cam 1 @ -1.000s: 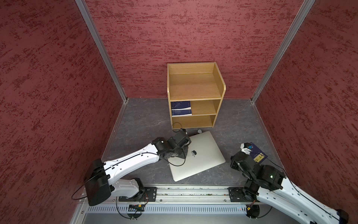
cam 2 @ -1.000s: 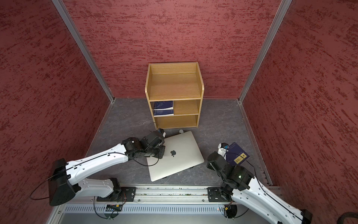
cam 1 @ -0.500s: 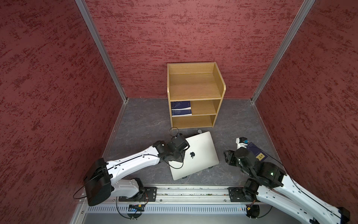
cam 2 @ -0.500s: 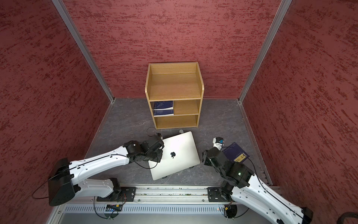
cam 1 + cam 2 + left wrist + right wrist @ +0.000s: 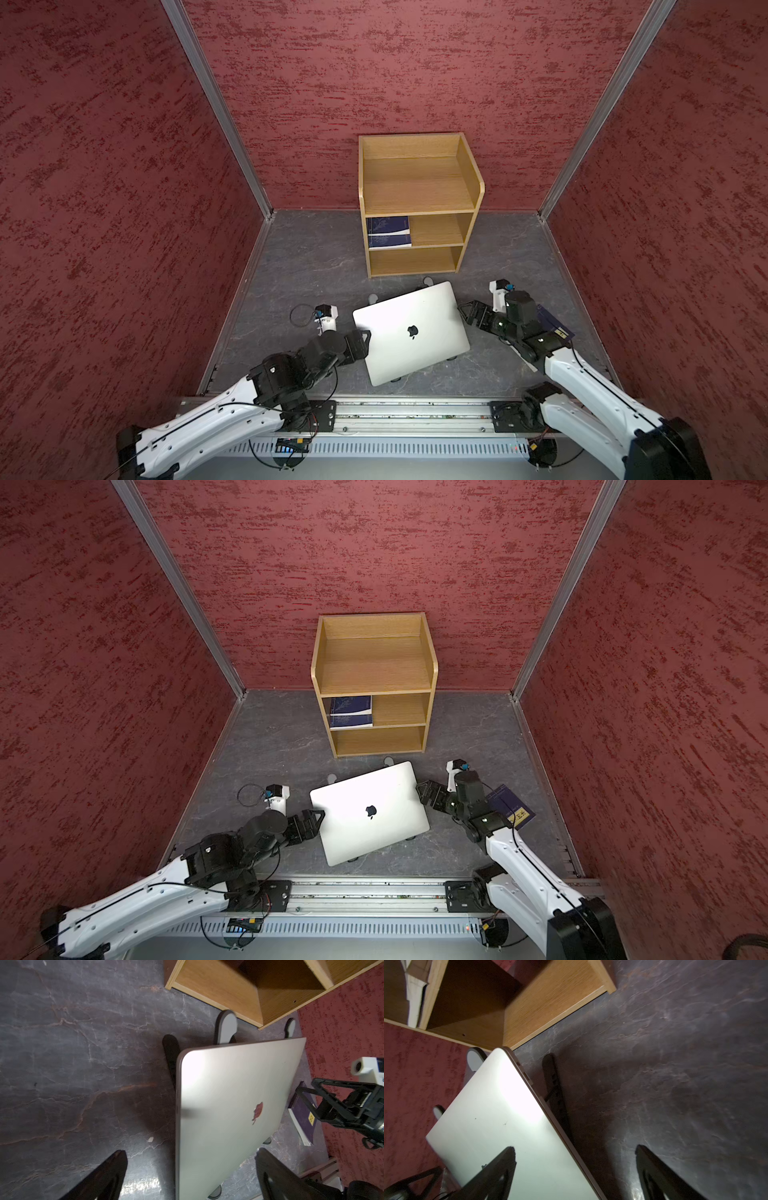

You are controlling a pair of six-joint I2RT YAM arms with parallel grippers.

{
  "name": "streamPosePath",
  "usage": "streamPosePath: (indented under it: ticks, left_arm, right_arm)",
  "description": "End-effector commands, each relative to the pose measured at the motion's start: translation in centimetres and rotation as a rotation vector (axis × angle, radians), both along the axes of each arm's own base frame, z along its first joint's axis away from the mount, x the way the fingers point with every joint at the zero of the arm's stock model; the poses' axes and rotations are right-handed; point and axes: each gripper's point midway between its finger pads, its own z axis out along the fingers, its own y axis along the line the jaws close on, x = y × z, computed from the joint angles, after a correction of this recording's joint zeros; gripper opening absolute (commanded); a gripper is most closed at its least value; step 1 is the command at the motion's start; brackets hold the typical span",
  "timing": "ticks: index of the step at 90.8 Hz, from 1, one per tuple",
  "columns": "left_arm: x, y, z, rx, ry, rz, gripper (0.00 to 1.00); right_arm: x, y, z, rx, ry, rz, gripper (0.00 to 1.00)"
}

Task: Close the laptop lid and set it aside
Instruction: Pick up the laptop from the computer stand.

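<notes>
The laptop (image 5: 411, 332) (image 5: 370, 812) lies closed, its silver laptop lid (image 5: 228, 1105) (image 5: 492, 1126) facing up with the apple logo showing, tilted on a black folding stand (image 5: 170, 1053) (image 5: 552, 1076). My left gripper (image 5: 363, 345) (image 5: 318, 818) (image 5: 190, 1152) is open at the laptop's left edge, which runs between its fingers without touching them. At the laptop's right edge my right gripper (image 5: 465, 313) (image 5: 422, 791) (image 5: 574, 1148) is open too, with one finger above the lid and one over the floor. Neither holds anything.
A wooden shelf unit (image 5: 415, 199) (image 5: 374, 675) stands just behind the laptop, with dark blue books (image 5: 388, 232) (image 5: 351, 712) on its middle shelf. Another blue book (image 5: 557, 328) (image 5: 509, 808) (image 5: 303, 1113) lies on the floor under the right arm. Red walls enclose the grey floor.
Both grippers have gone from shut to open. The left gripper has drawn back off the lid to the laptop's left edge. The right arm has swung in to the right edge.
</notes>
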Motion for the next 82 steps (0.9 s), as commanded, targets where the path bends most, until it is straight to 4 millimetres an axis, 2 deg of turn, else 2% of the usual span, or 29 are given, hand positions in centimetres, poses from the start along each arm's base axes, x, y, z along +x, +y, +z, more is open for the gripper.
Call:
streamPosePath:
  ticks: [1, 5, 14, 25, 36, 53, 68, 82]
  left_arm:
    - [0.5, -1.4, -0.2, -0.047, -0.06, 0.01, 1.0]
    - [0.4, -1.8, -0.3, -0.016, -0.084, -0.01, 1.0]
    - [0.3, -1.3, -1.3, 0.039, -0.103, 0.017, 1.0]
    - [0.1, -2.7, -2.7, -0.065, -0.103, 0.003, 1.0]
    - [0.0, -3.2, -4.2, -0.155, -0.087, 0.021, 1.0]
    - [0.0, -3.9, -5.0, -0.293, -0.098, 0.007, 1.0]
    - [0.1, -4.3, -4.5, -0.308, -0.122, -0.019, 1.0]
    - [0.6, -3.8, -5.3, -0.283, -0.106, 0.01, 0.98]
  right_arm:
    - [0.7, 2.8, 4.0, 0.187, -0.193, 0.206, 0.94]
    - [1.0, 2.6, 3.6, 0.21, -0.192, 0.209, 0.91]
    - [1.2, 2.8, 2.0, 0.267, -0.141, 0.234, 0.87]
    - [1.6, 3.1, 0.3, 0.291, -0.092, 0.241, 0.84]
    - [1.6, 3.3, 0.0, 0.308, -0.082, 0.247, 0.82]
    - [1.2, 3.8, 0.1, 0.352, -0.075, 0.278, 0.8]
    - [1.2, 4.1, -0.7, 0.363, -0.048, 0.284, 0.78]
    - [1.3, 4.5, -1.3, 0.36, -0.026, 0.293, 0.76]
